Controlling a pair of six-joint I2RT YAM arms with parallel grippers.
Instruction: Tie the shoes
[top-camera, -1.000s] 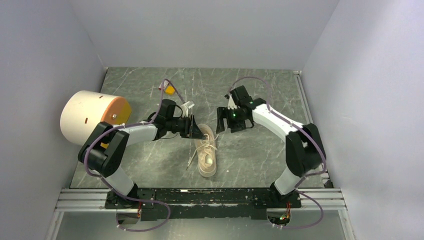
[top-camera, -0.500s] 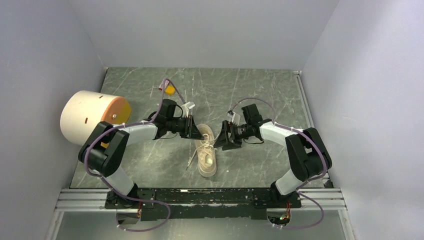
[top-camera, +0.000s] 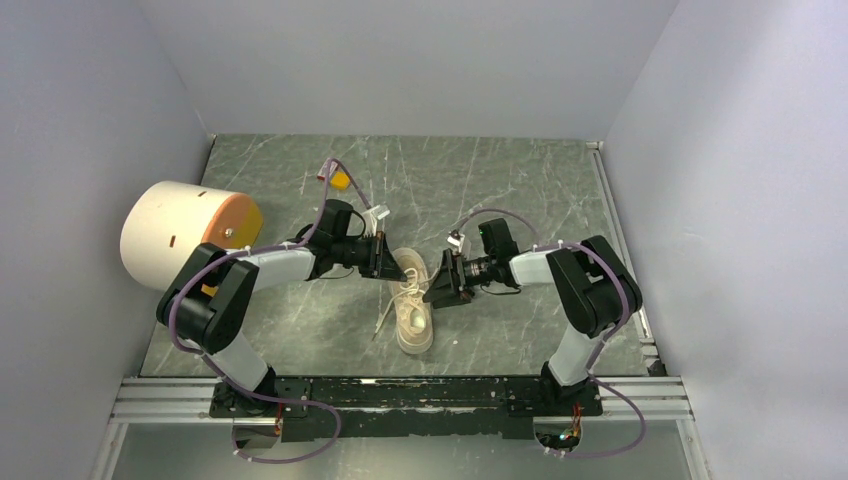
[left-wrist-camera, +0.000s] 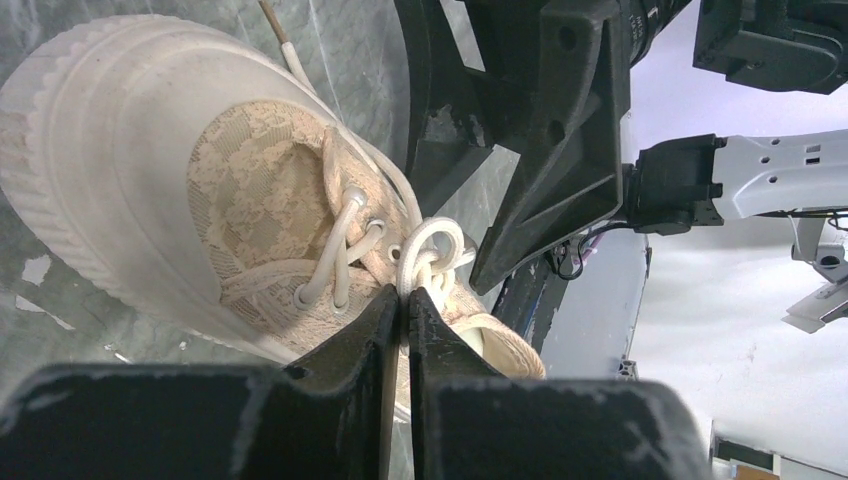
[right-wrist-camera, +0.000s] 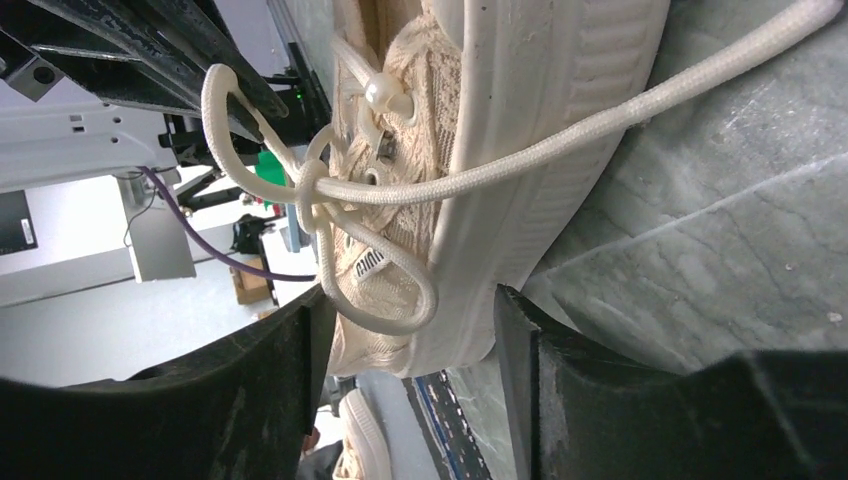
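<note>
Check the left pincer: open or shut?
Shut: the left pincer has its fingers pressed together on a loop of white lace rising from the sneaker, as the left wrist view shows.

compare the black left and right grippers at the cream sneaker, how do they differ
Left gripper is shut, pinching a white lace loop; right gripper is open, a second loop between its fingers. Left gripper flanks the cream sneaker on the robot's left, right gripper opposite. Both are black, at the laces.

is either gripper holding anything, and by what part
The left gripper pinches a loop of thin white lace on the cream sneaker; the right gripper is open, holding nothing.
</note>
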